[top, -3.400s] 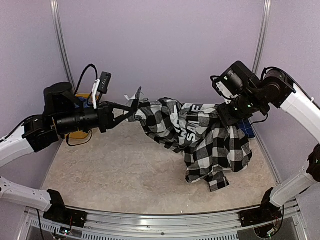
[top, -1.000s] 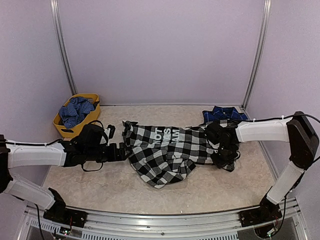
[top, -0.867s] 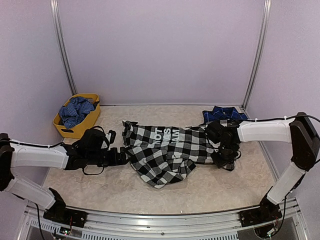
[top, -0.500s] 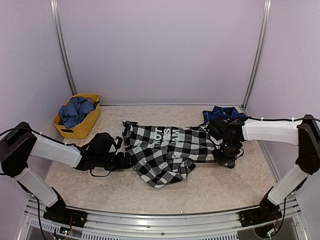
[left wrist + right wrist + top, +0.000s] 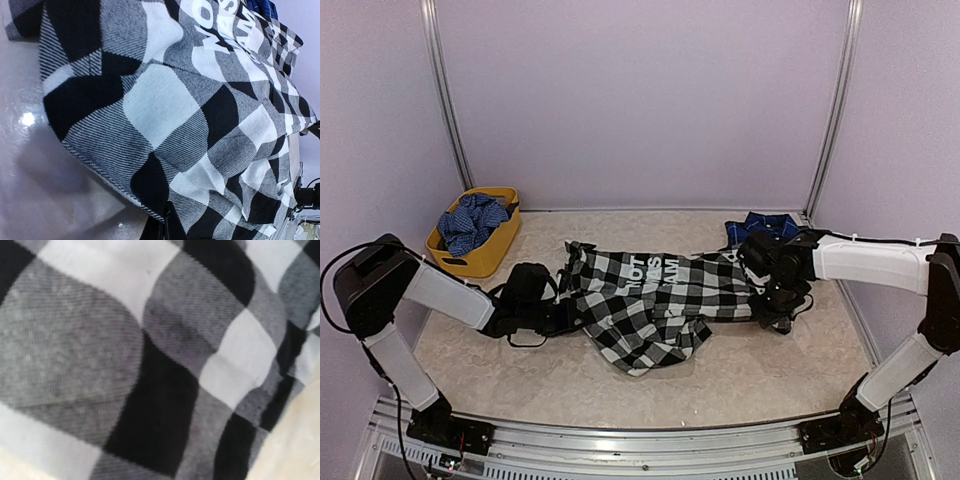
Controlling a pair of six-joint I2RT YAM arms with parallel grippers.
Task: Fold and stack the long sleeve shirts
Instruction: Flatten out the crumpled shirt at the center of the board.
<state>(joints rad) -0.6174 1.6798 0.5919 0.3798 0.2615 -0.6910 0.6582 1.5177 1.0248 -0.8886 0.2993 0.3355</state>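
Note:
The black-and-white check shirt (image 5: 655, 298) lies rumpled across the middle of the table, its white lettering facing up. My left gripper (image 5: 570, 318) lies low at the shirt's left hem and, in the left wrist view, is shut (image 5: 167, 231) on that hem of check cloth (image 5: 165, 115). My right gripper (image 5: 776, 312) is down on the shirt's right edge, shut in the cloth. Check fabric (image 5: 150, 365) fills the right wrist view and hides the fingers. The navy blue plaid shirt (image 5: 760, 226) lies bunched at the back right corner.
A yellow basket (image 5: 450, 262) with blue cloth (image 5: 470, 220) in it stands at the back left. The beige table (image 5: 740, 385) is enclosed by lilac walls, with metal posts (image 5: 832, 110) at the back corners.
The left arm slid toward the shirt's left hem and its gripper closed on it. The right gripper shifted slightly right along the shirt's edge. Earlier, both arms held the shirt in the air.

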